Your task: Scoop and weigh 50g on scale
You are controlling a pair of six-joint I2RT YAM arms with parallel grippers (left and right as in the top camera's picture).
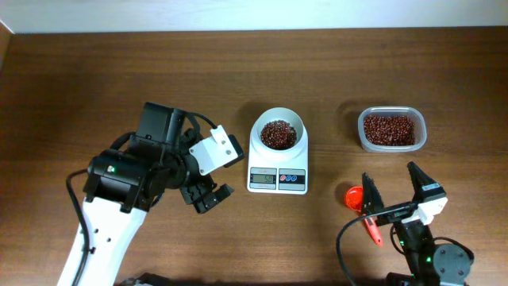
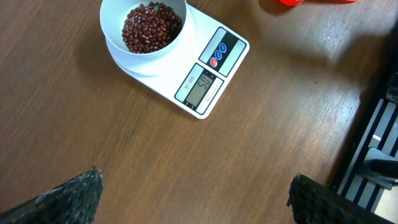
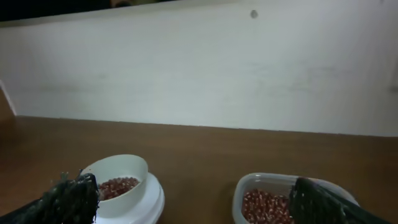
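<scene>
The white scale stands mid-table with a round white bowl of red beans on top. In the left wrist view the scale shows its grey display reading 50, beside blue and red buttons. My left gripper hovers left of the scale, open with only bare wood between its fingers. My right gripper is open near the front right, above a red scoop lying on the table. The right wrist view looks past the right gripper at the bowl.
A clear plastic tub of red beans sits right of the scale; the right wrist view shows the tub too. A pale wall rises behind the table. Cables and the right arm's base lie to the right of the left gripper.
</scene>
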